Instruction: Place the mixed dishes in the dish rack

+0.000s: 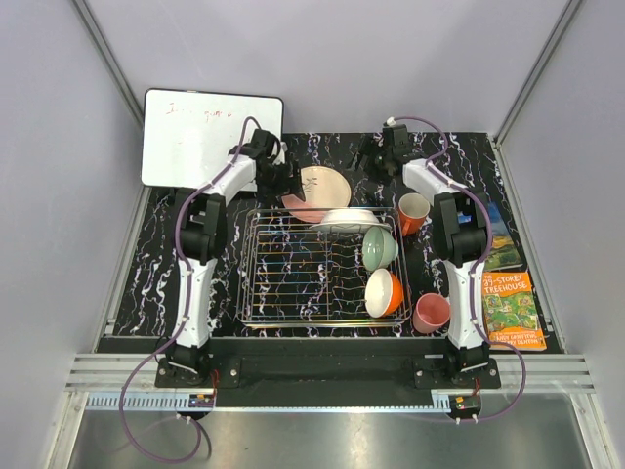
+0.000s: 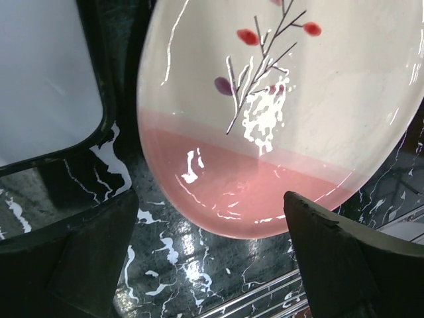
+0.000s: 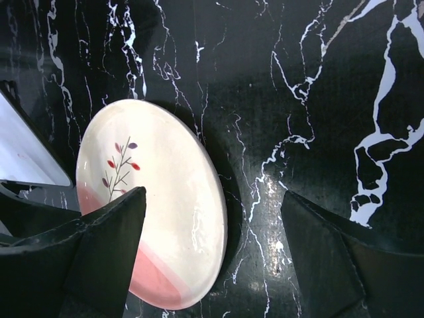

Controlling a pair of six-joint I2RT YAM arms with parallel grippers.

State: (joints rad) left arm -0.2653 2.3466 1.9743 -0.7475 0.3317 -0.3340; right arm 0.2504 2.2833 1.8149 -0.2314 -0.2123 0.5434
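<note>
The pink-cream plate with a leaf sprig (image 1: 317,191) lies flat on the black marble table just behind the dish rack (image 1: 283,293). My left gripper (image 1: 283,181) is open at the plate's left rim; in the left wrist view the plate's pink edge (image 2: 265,199) lies just ahead of the open gripper (image 2: 212,258). My right gripper (image 1: 376,156) hovers open at the plate's right side, and its wrist view shows the plate's right rim (image 3: 172,199) between its spread fingers (image 3: 212,258). The white plate (image 1: 347,219), green bowl (image 1: 379,247) and orange bowl (image 1: 384,292) sit in the rack. Right of the rack, on the table, are the orange mug (image 1: 412,212) and pink cup (image 1: 430,313).
A whiteboard (image 1: 210,137) leans at the back left, close to my left arm. Colourful books (image 1: 513,308) lie at the table's right edge. The rack's back wires (image 2: 265,298) stand just in front of my left fingers.
</note>
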